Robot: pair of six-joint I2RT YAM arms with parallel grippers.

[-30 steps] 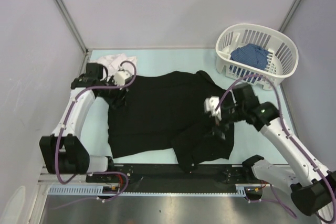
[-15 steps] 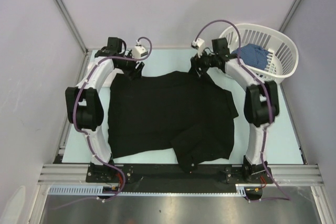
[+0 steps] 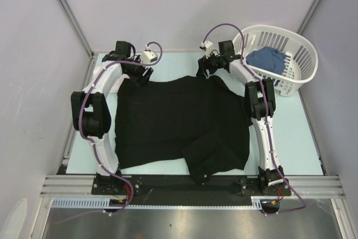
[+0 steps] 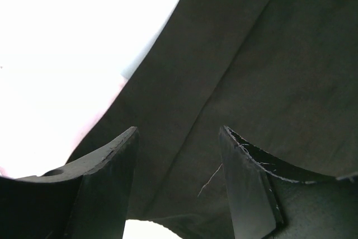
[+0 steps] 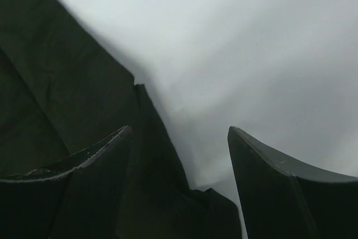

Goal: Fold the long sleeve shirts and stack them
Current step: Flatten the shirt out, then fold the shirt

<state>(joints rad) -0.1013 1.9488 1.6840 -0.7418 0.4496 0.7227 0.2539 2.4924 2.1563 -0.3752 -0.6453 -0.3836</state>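
Over the upper edge of the black shirt (image 3: 173,118), spread on the table (image 3: 299,138), left fingers (image 4: 103,186) and right fingers (image 5: 282,194) are held parted, seemingly for a folding grip.

Soft, even light is filling the overhead view, throwing only faint shadows. Beyond the left fingers (image 4: 106,183), the upper-left background is blowing out to pure white, while the black shirt (image 4: 251,71) is showing dim. Around the right fingers (image 5: 279,194), everything is looking hazy and unfocused.
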